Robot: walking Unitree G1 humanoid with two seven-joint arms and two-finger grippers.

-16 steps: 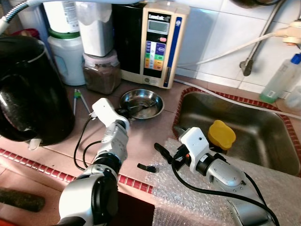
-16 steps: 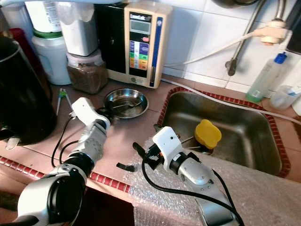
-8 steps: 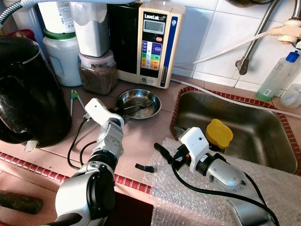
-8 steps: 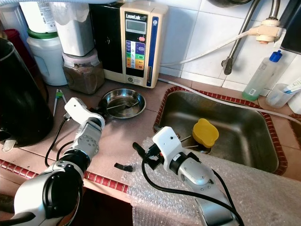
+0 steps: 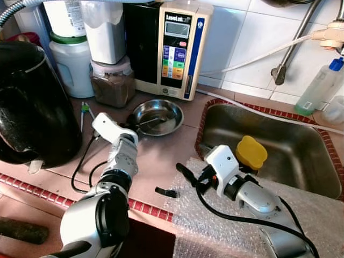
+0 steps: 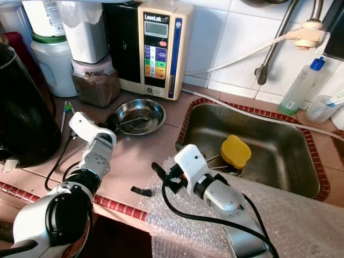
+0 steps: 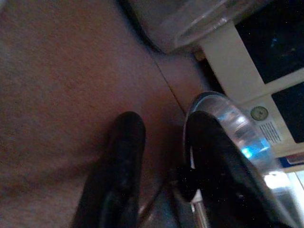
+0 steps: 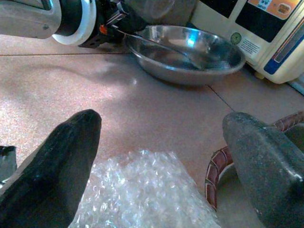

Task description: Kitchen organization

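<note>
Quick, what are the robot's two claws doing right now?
Left claw: closed on the fork's handle, at the rim of the steel bowl.
Right claw: open, empty, over the bubble wrap.

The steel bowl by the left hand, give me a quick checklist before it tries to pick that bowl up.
1. Left hand at the steel bowl rim: ok, fingers straddle the near edge in the left wrist view.
2. Fingers already clamped on the fork: not ok.
3. Bowl contents: not ok, the fork in the left hand still reaches inside.
4. Room around the bowl: ok, bare counter toward the sink.
5. Right hand out of the way: ok, open over the bubble wrap.
6. Grip firmness: cannot tell.
</note>
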